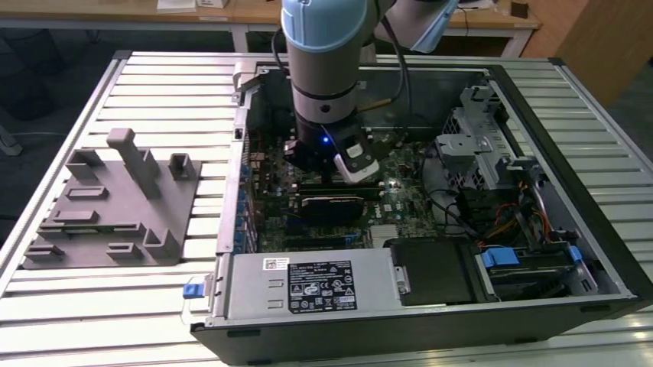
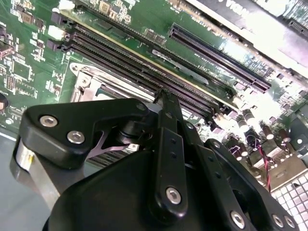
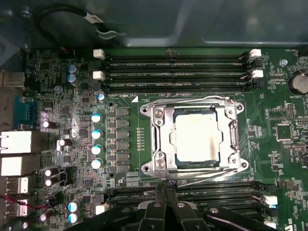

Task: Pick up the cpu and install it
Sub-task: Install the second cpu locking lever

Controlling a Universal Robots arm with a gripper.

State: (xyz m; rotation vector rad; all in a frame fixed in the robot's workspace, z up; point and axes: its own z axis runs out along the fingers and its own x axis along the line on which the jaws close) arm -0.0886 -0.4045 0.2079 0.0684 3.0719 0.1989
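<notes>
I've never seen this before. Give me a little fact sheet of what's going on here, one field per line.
Setting: open computer case on a slatted table
Arm: reaching down into the case, above the motherboard
Gripper: fingers together, nothing between them, just beside the socket
Cpu: lying in the socket's metal frame
Beside the case: grey plastic fixture block

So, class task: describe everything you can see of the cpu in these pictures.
The cpu is a small flat square chip with a pale, silvery metal top and a thin darker rim. In the first wrist view it lies flat inside the metal socket frame on the green motherboard, between rows of memory slots. The gripper is close beside the frame, not touching the chip.
</notes>
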